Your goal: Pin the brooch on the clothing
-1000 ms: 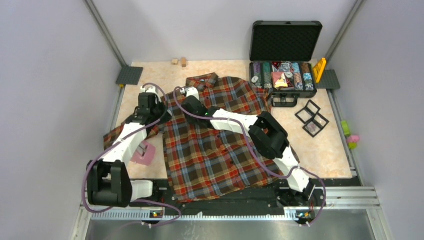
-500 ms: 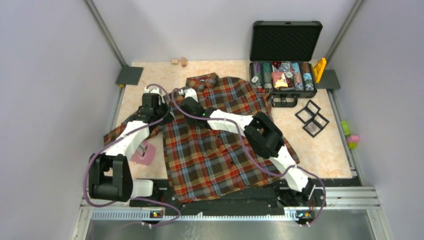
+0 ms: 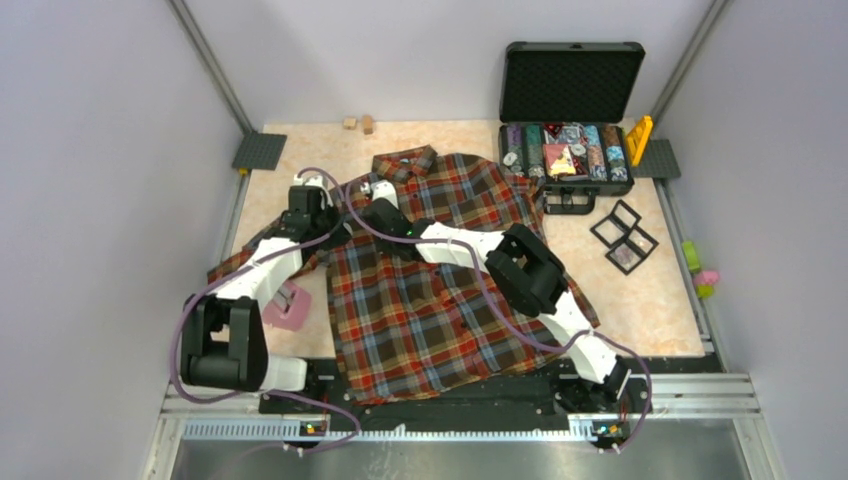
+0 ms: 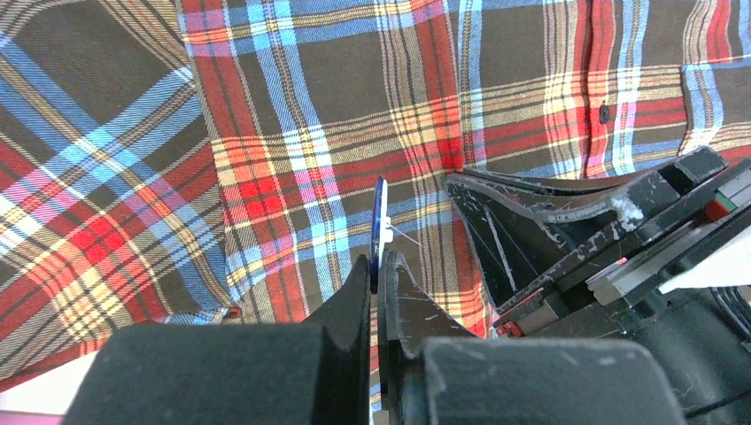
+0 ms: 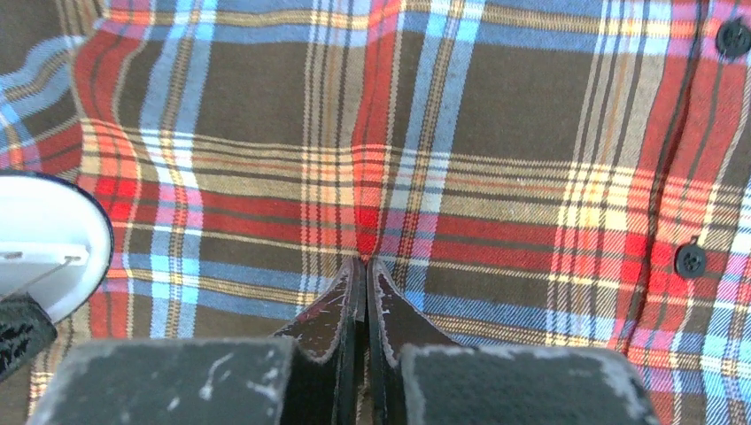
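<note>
The plaid shirt (image 3: 440,290) lies flat on the table, collar at the far side. My left gripper (image 4: 378,262) is shut on the brooch (image 4: 379,217), a small blue-rimmed disc held edge-on, its thin pin sticking out to the right just above the cloth (image 4: 292,133). My right gripper (image 5: 364,264) is shut on a pinched-up ridge of the shirt (image 5: 531,115) near the left chest. The brooch's white back (image 5: 44,235) shows at the left of the right wrist view. The right gripper's black fingers (image 4: 522,230) sit close to the right of the brooch.
An open black case (image 3: 566,150) of coloured pieces stands at the back right, with black square frames (image 3: 623,236) in front of it. A pink block (image 3: 287,310) lies left of the shirt. Two wooden cubes (image 3: 358,123) sit at the back edge.
My left arm has moved down a little, keeping the brooch close to the right gripper. The right gripper has come down and closed on the shirt.
</note>
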